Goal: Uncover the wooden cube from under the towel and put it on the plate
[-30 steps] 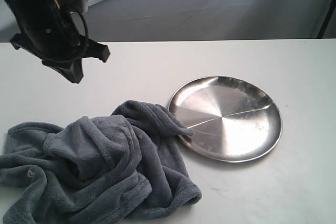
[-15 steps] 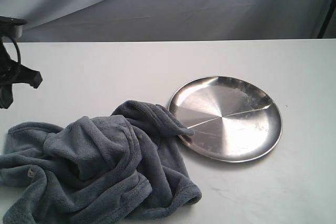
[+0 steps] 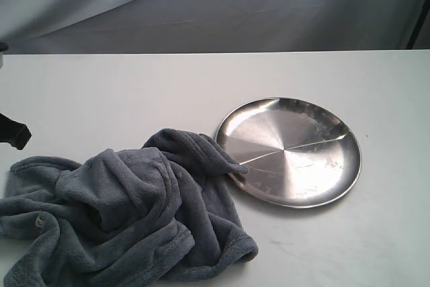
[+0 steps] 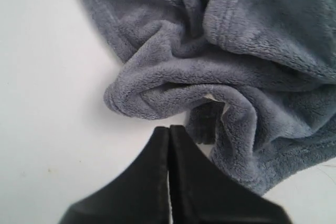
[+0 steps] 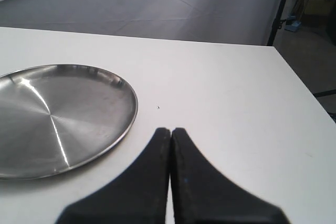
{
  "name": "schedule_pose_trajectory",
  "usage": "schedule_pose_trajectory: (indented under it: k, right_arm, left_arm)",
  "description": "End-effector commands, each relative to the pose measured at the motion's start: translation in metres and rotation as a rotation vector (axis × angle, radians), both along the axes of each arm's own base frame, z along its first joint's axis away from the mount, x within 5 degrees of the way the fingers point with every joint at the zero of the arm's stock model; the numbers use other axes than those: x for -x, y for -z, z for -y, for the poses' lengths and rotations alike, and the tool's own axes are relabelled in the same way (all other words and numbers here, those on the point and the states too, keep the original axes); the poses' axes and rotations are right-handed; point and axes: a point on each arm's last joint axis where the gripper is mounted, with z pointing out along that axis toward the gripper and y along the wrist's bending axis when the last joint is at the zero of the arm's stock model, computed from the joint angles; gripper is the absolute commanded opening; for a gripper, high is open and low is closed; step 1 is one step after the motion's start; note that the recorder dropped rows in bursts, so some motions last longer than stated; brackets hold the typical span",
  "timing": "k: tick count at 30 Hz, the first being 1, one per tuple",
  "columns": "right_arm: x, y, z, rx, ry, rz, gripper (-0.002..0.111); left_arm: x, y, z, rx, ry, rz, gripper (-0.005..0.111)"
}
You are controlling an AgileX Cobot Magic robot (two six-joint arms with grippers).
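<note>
I see no wooden cube, so I judge it lies under the towel [image 3: 127, 213], bunched at lower left and unmoved, one fold touching the plate [image 3: 289, 152]. My left gripper [image 4: 169, 129], tips pressed together, has moved from upper left to the frame's left edge beside the towel. The right gripper [image 5: 170, 131] is likewise closed. Uncovering hasn't begun.

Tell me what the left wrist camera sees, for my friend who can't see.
A crumpled blue-grey towel fills most of the picture, lying on a white table. The black left gripper, shut, points at its folded edge.
</note>
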Motion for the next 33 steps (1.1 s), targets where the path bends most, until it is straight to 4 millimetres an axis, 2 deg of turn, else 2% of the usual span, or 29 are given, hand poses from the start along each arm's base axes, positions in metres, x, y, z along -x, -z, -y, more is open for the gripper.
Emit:
schedule_pose_trajectory:
  k: [1,6,10,14,20,25,28,29,30,31,33]
  right_arm:
    - [0.000,0.001,0.000,-0.001,0.003,0.004,0.000]
    - [0.000,0.001,0.000,-0.001,0.003,0.004,0.000]
    - [0.000,0.001,0.000,-0.001,0.003,0.004,0.000]
    - [0.000,0.001,0.000,-0.001,0.003,0.004,0.000]
    - [0.000,0.001,0.000,-0.001,0.003,0.004,0.000]
    - [0.000,0.001,0.000,-0.001,0.003,0.004,0.000]
    - [0.000,0.001,0.000,-0.001,0.003,0.004,0.000]
    - [0.000,0.001,0.000,-0.001,0.003,0.004,0.000]
    - [0.000,0.001,0.000,-0.001,0.003,0.004,0.000]
    - [0.000,0.001,0.000,-0.001,0.003,0.004,0.000]
    - [0.000,0.001,0.000,-0.001,0.003,0.004,0.000]
  left_arm:
    - [0.015,-0.008,0.034,0.001,0.151,0.036,0.000]
    - [0.031,-0.005,0.075,0.016,0.175,0.028,0.000]
    - [0.039,0.006,0.103,0.003,0.217,-0.010,0.000]
    - [0.043,0.025,0.126,-0.028,0.238,-0.061,0.000]
    - [0.051,0.054,0.169,-0.014,0.321,-0.044,0.000]
    - [0.047,0.060,0.203,-0.003,0.369,-0.037,0.001]
    - [0.040,0.057,0.224,0.021,0.402,-0.009,0.008]
    - [0.038,0.059,0.236,0.023,0.466,-0.002,0.018]
    - [0.039,0.060,0.240,0.021,0.506,-0.004,0.023]
    - [0.040,0.065,0.246,0.015,0.585,-0.009,0.036]
    - [0.045,0.073,0.255,0.023,0.645,-0.011,0.053]
